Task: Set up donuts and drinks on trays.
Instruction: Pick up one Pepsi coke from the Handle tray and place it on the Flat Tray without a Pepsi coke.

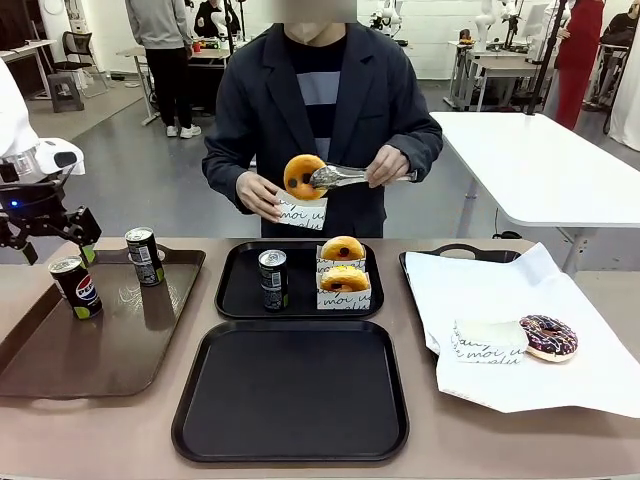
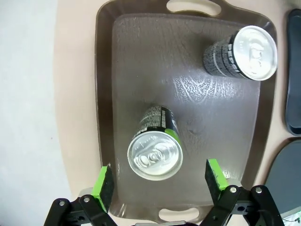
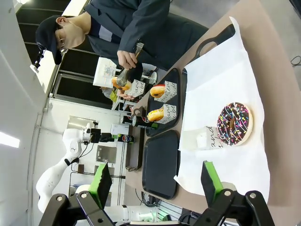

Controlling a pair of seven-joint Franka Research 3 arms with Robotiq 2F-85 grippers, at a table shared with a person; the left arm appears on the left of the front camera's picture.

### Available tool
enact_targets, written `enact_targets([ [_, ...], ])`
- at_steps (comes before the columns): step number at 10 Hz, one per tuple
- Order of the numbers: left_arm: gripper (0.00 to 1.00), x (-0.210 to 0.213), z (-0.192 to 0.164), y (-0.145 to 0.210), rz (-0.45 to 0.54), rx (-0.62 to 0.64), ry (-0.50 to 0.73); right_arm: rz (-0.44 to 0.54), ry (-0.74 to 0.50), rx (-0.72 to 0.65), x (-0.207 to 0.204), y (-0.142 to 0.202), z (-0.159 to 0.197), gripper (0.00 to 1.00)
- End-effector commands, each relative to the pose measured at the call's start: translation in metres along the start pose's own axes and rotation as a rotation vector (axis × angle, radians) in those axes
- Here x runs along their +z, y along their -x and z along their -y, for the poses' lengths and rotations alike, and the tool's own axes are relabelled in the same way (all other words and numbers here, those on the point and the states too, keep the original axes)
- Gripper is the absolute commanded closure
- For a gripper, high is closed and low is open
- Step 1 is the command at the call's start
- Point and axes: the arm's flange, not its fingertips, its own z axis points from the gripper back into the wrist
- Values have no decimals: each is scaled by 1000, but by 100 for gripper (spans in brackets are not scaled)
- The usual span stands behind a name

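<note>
While upright, three cans (image 1: 273,279), plus four donuts (image 1: 343,249), four trays (image 1: 290,390).

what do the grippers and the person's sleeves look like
Both the left gripper and right gripper are black jointed linkages with bright green pads. The left arm is white, with a small blue light. The person's sleeves are a dark jacket's.

We see a light brown table (image 1: 460,445). Four trays lie directly on it. At the robot's left is a glossy brown tray (image 1: 110,360) with handle cut-outs. In the middle are the far black tray (image 1: 240,290) and the near black tray (image 1: 290,390), just beside each other. At the right is a dark tray (image 1: 470,250), covered by white paper (image 1: 500,290) that spreads past its near edge onto the table.
</note>
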Motion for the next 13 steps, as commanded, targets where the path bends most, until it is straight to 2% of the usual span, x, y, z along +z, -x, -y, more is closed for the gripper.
enact_targets([
  [1, 0, -14, -9, 0, 27, -38, 11, 13, -24, 14, -2, -2, 1, 0],
  [9, 0, -42, -13, 4, 24, -77, 78, 13, -24, 14, -2, -2, 1, 0],
  [12, 91, -45, -12, 4, 23, -74, 81, 13, -24, 14, -2, -2, 1, 0],
  [13, 100, -45, -12, 4, 23, -74, 82, 13, -24, 14, -2, -2, 1, 0],
])
